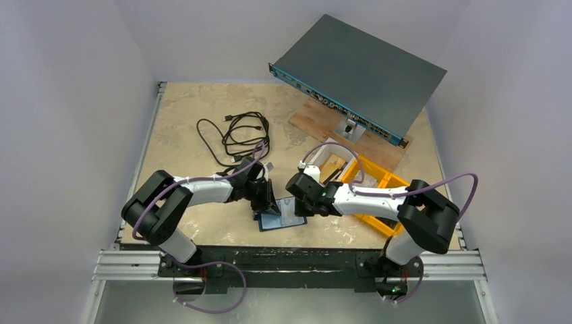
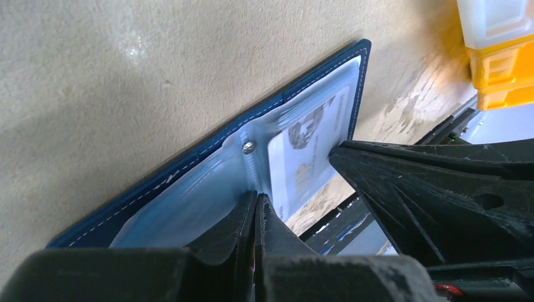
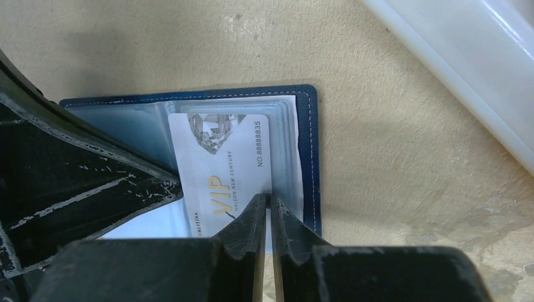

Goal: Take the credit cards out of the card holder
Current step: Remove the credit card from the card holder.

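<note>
From above, a beige table [image 1: 216, 226] with pale mottled patches sits boxed in by plain white walls [image 1: 67, 101], and a metal rail [image 1: 297, 263] runs along its near edge. A black cable [image 1: 236, 135] lies coiled at the back left. At the back right a flat grey box [image 1: 361, 71] leans tilted on a wooden board [image 1: 317, 125], with a white bin [image 1: 330, 160] and yellow bins [image 1: 378, 177] just in front of it. The holder [image 1: 283, 217] lies open on the table near the front edge, between the arms. The left gripper [image 1: 270, 204] and right gripper [image 1: 292, 202] both reach down to it, close together. In the left wrist view the table looks matte and sandy, scuffed white toward the yellow bins, and the holder's navy, white-stitched edge rests flat on it. The left fingers are clenched on a clear sleeve [image 2: 189, 211] beside a metal stud [image 2: 249, 147]. A white card [image 2: 308, 148] sits in the next sleeve, with the right gripper's black tip at its edge. In the right wrist view the card reads VIP in gold under a diamond picture, and the right fingers are clenched to a thin slit on its near corner. The white bin's rim crosses the top right, apart from the holder, and the table is worn pale at the lower right.
</note>
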`<state>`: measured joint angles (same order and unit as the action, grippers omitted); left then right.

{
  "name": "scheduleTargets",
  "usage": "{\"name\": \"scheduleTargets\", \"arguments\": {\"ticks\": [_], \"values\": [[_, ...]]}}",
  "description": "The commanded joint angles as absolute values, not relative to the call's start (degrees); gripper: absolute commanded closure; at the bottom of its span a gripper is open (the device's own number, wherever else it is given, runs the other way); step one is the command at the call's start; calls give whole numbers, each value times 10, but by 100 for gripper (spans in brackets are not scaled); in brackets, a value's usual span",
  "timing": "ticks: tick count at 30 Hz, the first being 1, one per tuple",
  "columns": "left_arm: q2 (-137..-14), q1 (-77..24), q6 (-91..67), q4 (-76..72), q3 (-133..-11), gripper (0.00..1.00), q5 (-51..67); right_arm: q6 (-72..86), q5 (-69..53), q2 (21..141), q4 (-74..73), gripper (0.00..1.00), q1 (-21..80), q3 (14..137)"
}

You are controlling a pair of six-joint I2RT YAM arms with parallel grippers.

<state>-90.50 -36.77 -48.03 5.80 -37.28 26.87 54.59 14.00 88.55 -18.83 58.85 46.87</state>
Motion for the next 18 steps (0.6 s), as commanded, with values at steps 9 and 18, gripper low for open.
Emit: {"name": "scheduleTargets", "arguments": {"ticks": [9, 18], "values": [[-927, -364, -478, 25, -368, 100, 265, 547, 119, 906, -157, 96, 596, 489], [-876, -361, -479, 54, -358, 94, 257, 572, 70, 943, -130, 96, 591, 454]]}}
